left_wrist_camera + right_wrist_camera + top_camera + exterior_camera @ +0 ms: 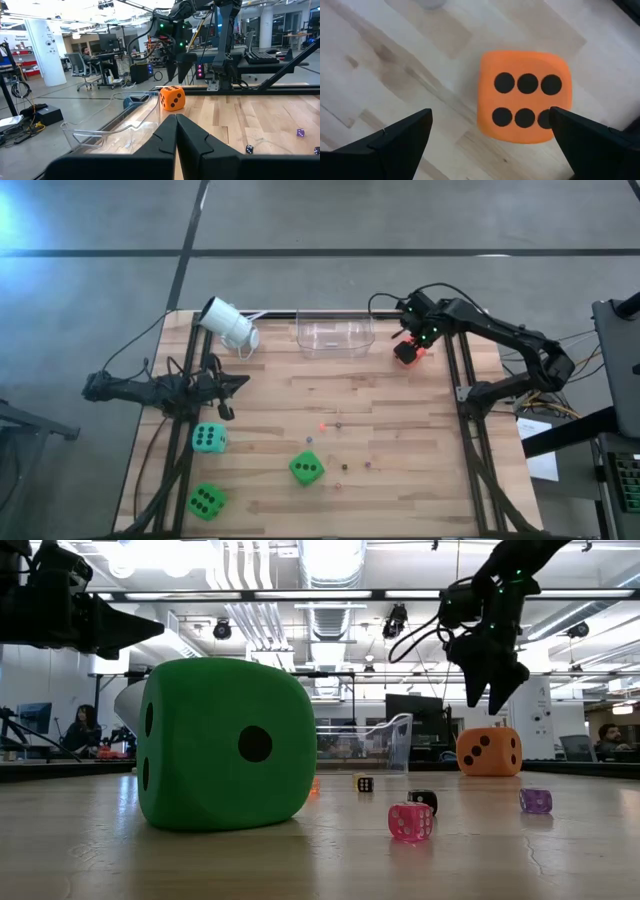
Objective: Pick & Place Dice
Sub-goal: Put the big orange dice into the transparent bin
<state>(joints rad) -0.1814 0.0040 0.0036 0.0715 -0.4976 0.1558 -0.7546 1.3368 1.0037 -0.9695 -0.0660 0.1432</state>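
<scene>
The orange die (pixel 405 352) is seen in the upper right of the high view, on the table (pixel 420 430) near its far edge, just right of the clear tray (pixel 335 336); in the right wrist view its six-pip face (pixel 524 95) is turned upward, and in the low view it (pixel 489 752) rests on the wood at right of centre, three pips showing on its front. The right gripper (pixel 492 690) is held directly above it, fingers spread wide and pointing down, nothing gripped; a clear gap to the die is seen in the low view, and in the right wrist view the two fingers (pixel 395 140) frame the die from either side without touching it.

A green die (pixel 307 468) lies at lower centre of the high view and fills the left of the low view (pixel 225 745), one pip facing the camera; a second green die (pixel 205 501) sits at lower left, and a teal die (pixel 208 438) just above it. Tiny dice are scattered at mid table: pink (pixel 410 821), black (pixel 423 800) and purple (pixel 535 800) in the low view.

The left gripper (pixel 238 383) is held at the left of the table, above the teal die, fingers closed together on nothing, as shown in the left wrist view (pixel 176 131). A white cup (pixel 229 323) lies on its side at upper left.
</scene>
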